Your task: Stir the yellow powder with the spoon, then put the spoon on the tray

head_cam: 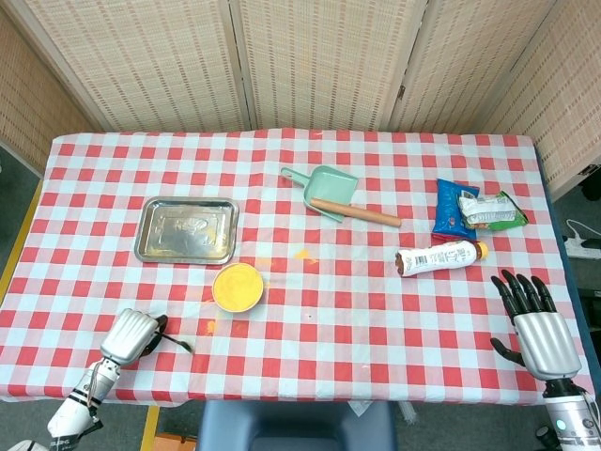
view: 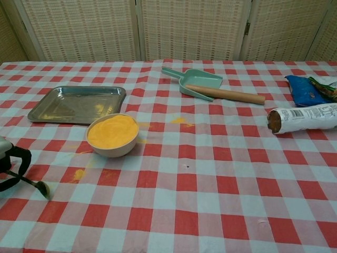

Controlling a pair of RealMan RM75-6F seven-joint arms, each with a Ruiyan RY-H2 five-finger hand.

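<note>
A small bowl of yellow powder (head_cam: pixel 237 286) (view: pixel 112 134) stands near the table's front left. Behind it lies the steel tray (head_cam: pixel 186 230) (view: pixel 77 104), with nothing on it. My left hand (head_cam: pixel 131 335) (view: pixel 9 166) is at the front left corner and grips a dark spoon (head_cam: pixel 178 345) (view: pixel 36 186) by its handle. The spoon's small head points right and hangs low over the cloth, left of the bowl. My right hand (head_cam: pixel 537 324) hovers open above the front right edge, fingers spread, holding nothing.
A green scoop with a wooden rod resting on it lies at the centre back. A white bottle (head_cam: pixel 439 257) (view: pixel 303 119) lies on its side at the right, with snack packets (head_cam: pixel 474 210) behind it. Spilled yellow powder (view: pixel 78 174) marks the cloth near the bowl.
</note>
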